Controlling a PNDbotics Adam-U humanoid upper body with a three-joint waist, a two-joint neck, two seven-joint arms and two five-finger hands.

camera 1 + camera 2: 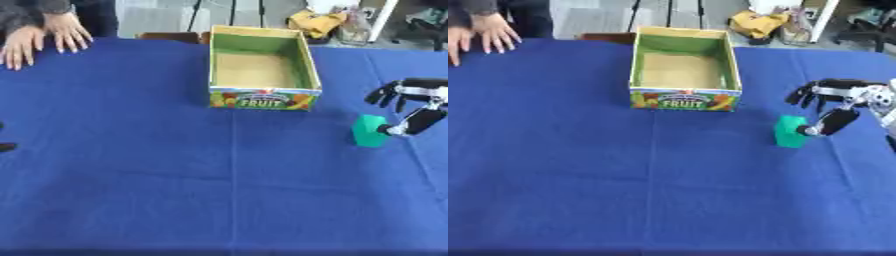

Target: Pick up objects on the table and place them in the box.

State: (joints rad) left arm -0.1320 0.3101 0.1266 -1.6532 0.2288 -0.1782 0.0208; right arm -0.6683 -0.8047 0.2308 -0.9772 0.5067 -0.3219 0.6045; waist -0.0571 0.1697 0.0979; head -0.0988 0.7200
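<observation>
A cardboard box with green inner walls and a fruit print on its front stands open at the table's far middle, with nothing visible inside. A small green block stands on the blue cloth to the right of the box, nearer to me. My right hand is just right of the block. Its fingers hang spread above and behind the block, and its thumb touches the block's right side. The fingers do not wrap the block. Only a dark tip of my left hand shows at the left edge.
The blue cloth covers the whole table. Beyond the far edge lie a yellow rag and some clutter on the floor.
</observation>
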